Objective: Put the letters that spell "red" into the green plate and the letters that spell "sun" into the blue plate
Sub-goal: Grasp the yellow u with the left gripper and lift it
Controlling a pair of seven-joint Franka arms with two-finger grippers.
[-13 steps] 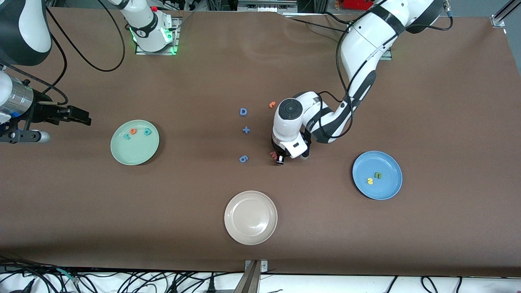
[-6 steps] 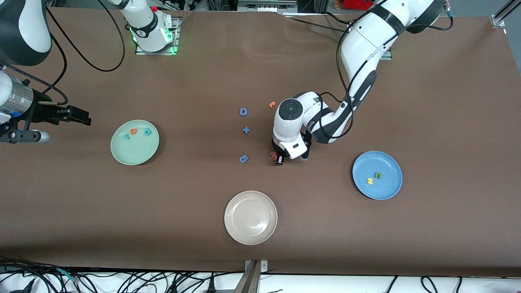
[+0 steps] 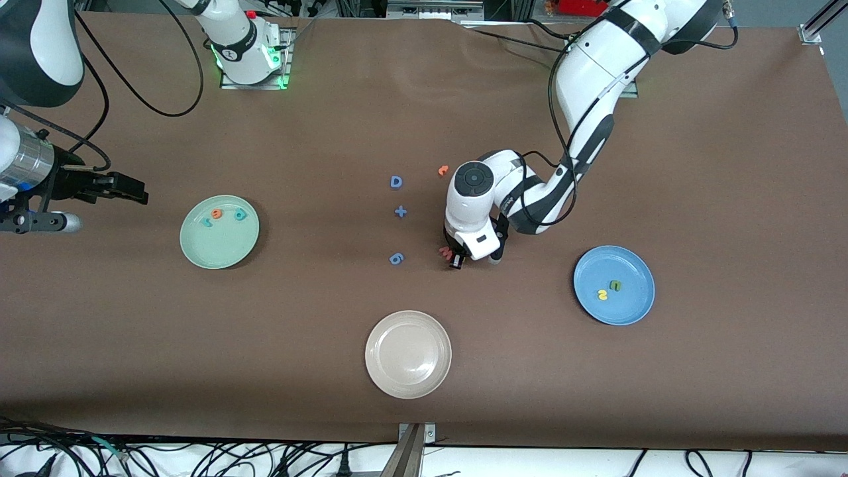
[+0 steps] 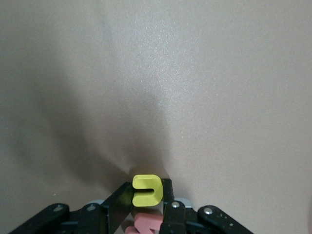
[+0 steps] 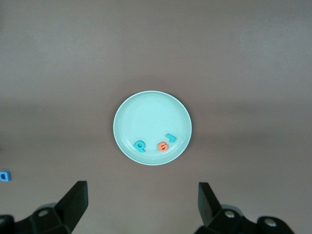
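Observation:
My left gripper (image 3: 457,262) is down at the table's middle, shut on a yellow arch-shaped letter (image 4: 147,189) that sits between its fingertips (image 4: 167,189). The blue plate (image 3: 629,301), toward the left arm's end, holds a green arch letter (image 3: 615,285) and a yellow s (image 3: 602,295). The green plate (image 3: 219,242) holds a teal r (image 3: 208,222), an orange e (image 3: 216,213) and a teal d (image 3: 240,214). My right gripper (image 3: 129,189) waits open and empty in the air beside the green plate (image 5: 146,114).
A pink-red W (image 3: 445,252) lies right against the left gripper. A blue D (image 3: 396,181), a blue plus (image 3: 400,212), a blue 6 (image 3: 396,258) and a lone orange letter (image 3: 442,170) lie near the middle. A cream-white plate (image 3: 408,354) sits nearer the camera.
The left gripper has stayed low beside the pink-red W, its fingers drawing in on the yellow letter. The right arm has not moved.

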